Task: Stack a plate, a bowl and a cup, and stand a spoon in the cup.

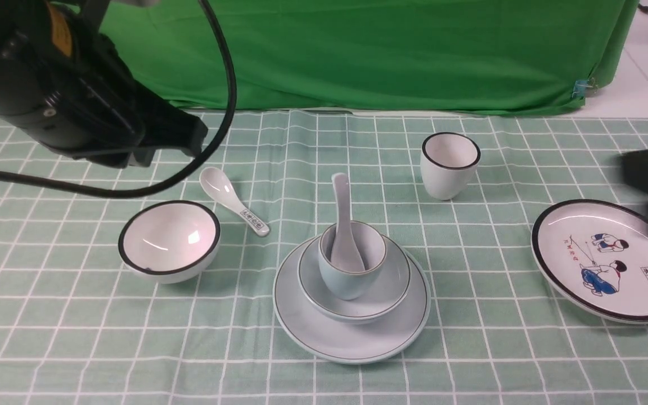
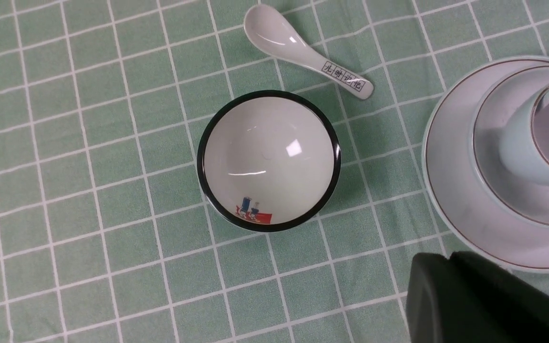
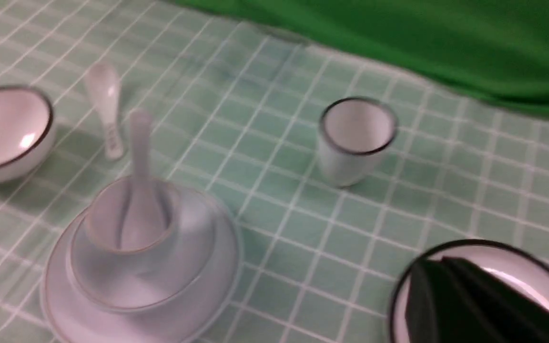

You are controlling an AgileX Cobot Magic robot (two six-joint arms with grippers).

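Note:
The pale blue-green plate (image 1: 352, 337) lies at the centre front of the checked cloth. The shallow bowl (image 1: 394, 284) sits on it and the small cup (image 1: 352, 284) stands in the bowl. The plain white spoon (image 1: 342, 225) stands in the cup, handle up and leaning back. The same stack shows in the right wrist view, with the spoon (image 3: 140, 190) in the cup (image 3: 112, 228). My left gripper (image 2: 448, 256) is shut and empty, raised at the far left (image 1: 196, 135) above the cloth. My right gripper (image 3: 439, 261) is shut and empty, blurred at the right edge (image 1: 630, 169) over the cartoon plate.
A white black-rimmed bowl (image 1: 169, 241) sits left of the stack, with a pattern-handled spoon (image 1: 234, 199) behind it. A white black-rimmed cup (image 1: 450, 165) stands at the back right. The cartoon plate (image 1: 611, 259) lies far right. A green backdrop (image 1: 386, 50) closes the back.

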